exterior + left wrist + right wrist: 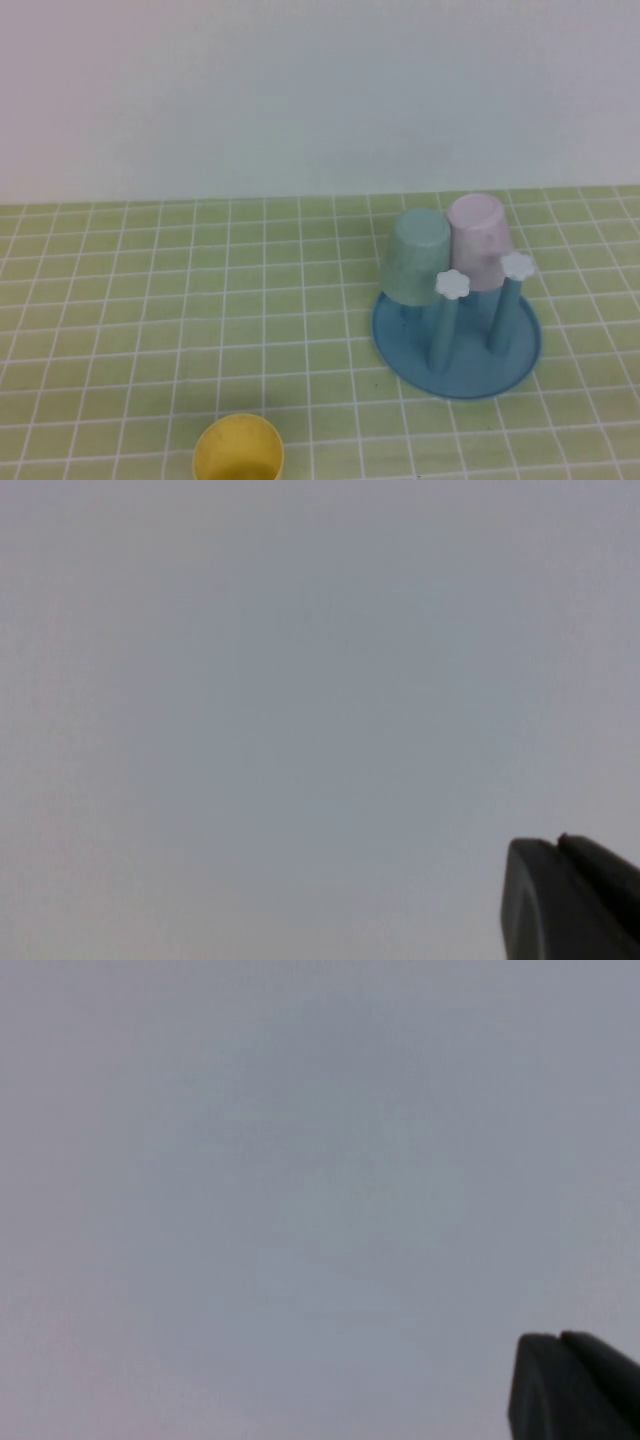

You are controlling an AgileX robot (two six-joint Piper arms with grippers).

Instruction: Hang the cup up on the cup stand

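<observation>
The yellow cup (238, 448) stands on the green checked table at the front edge, left of centre, its lower part cut off by the high view. The blue cup stand (457, 340) sits at the right, with two bare pegs topped by white flower knobs (453, 284). Neither arm shows in the high view. My left gripper (558, 846) appears only in the left wrist view, its dark fingers pressed together against a blank grey wall. My right gripper (558, 1340) looks the same in the right wrist view, shut on nothing.
A mint-green cup (415, 256) and a pale pink cup (478, 242) hang upside down on the stand's rear pegs. A plain pale wall rises behind the table's far edge.
</observation>
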